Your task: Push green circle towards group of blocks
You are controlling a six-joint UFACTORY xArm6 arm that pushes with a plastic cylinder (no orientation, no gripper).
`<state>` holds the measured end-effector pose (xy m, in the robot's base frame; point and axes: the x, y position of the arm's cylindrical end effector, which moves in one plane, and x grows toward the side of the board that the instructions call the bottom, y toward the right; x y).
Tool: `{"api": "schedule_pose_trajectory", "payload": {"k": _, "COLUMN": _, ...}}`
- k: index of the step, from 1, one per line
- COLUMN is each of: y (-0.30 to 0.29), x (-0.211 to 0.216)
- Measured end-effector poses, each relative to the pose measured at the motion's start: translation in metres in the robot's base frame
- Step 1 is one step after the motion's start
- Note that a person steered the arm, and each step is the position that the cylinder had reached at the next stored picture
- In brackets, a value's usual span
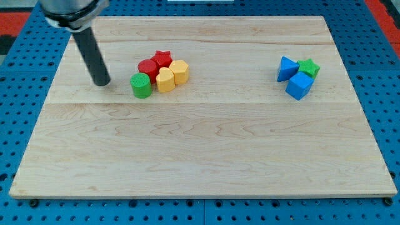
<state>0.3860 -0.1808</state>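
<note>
The green circle [141, 85] stands on the wooden board, touching a group of blocks on its right: a red circle [148, 67], a red star [162, 58], a yellow block with a rounded top [165, 80] and a yellow hexagon [179, 71]. My tip [102, 82] rests on the board to the view's left of the green circle, with a gap between them. The dark rod rises up and to the left from it.
At the view's right sits a second cluster: a blue triangle [286, 67], a green star [309, 67] and a blue cube [299, 85]. The wooden board [200, 144] lies on a blue perforated table.
</note>
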Motion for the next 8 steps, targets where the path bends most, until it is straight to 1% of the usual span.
{"api": "schedule_pose_trajectory", "payload": {"k": 1, "y": 0.003, "x": -0.014}}
{"api": "schedule_pose_trajectory", "payload": {"k": 3, "y": 0.045, "x": -0.003}}
{"api": "schedule_pose_trajectory", "payload": {"k": 4, "y": 0.060, "x": 0.035}}
{"api": "schedule_pose_trajectory", "payload": {"k": 5, "y": 0.069, "x": 0.054}}
{"api": "schedule_pose_trajectory", "payload": {"k": 6, "y": 0.086, "x": 0.059}}
{"api": "schedule_pose_trajectory", "payload": {"k": 7, "y": 0.151, "x": 0.076}}
{"api": "schedule_pose_trajectory", "payload": {"k": 8, "y": 0.226, "x": 0.076}}
